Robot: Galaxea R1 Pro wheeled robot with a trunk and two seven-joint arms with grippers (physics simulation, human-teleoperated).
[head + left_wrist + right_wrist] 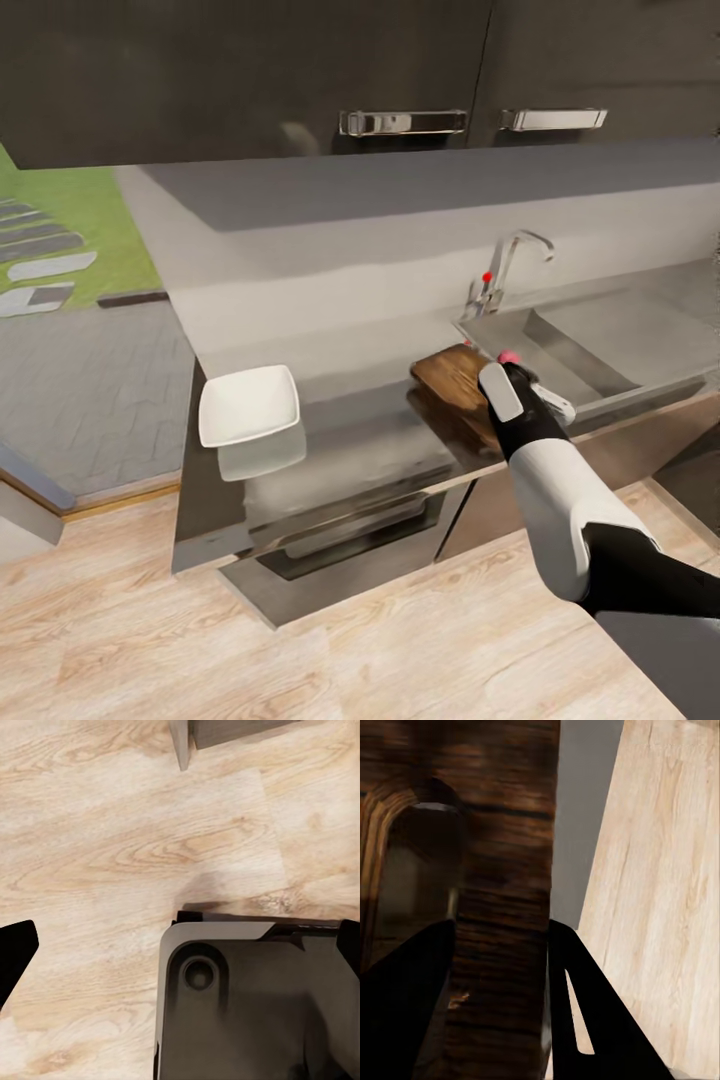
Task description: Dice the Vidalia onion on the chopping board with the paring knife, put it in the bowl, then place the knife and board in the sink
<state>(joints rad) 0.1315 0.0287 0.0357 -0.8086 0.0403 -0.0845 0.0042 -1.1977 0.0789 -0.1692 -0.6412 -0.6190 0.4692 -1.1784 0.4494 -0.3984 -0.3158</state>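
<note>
The dark brown chopping board (452,380) hangs tilted just above the grey countertop (360,440), beside the sink (600,398). My right gripper (520,385) is shut on the board's near edge. In the right wrist view the board (502,832) stands between both fingers (585,1005), its slot handle (424,832) just beyond them. A small reddish tip (507,356) pokes out past the gripper; I cannot tell whether it is the paring knife. The white bowl (248,403) rests on the counter's left end. My left gripper (180,945) is open over the floor.
The chrome tap (510,262) with its red knob rises behind the sink. An oven (350,530) sits under the counter, and dark wall cabinets (300,70) hang overhead. Wood floor (300,650) lies in front. My own base (255,1005) is below the left gripper.
</note>
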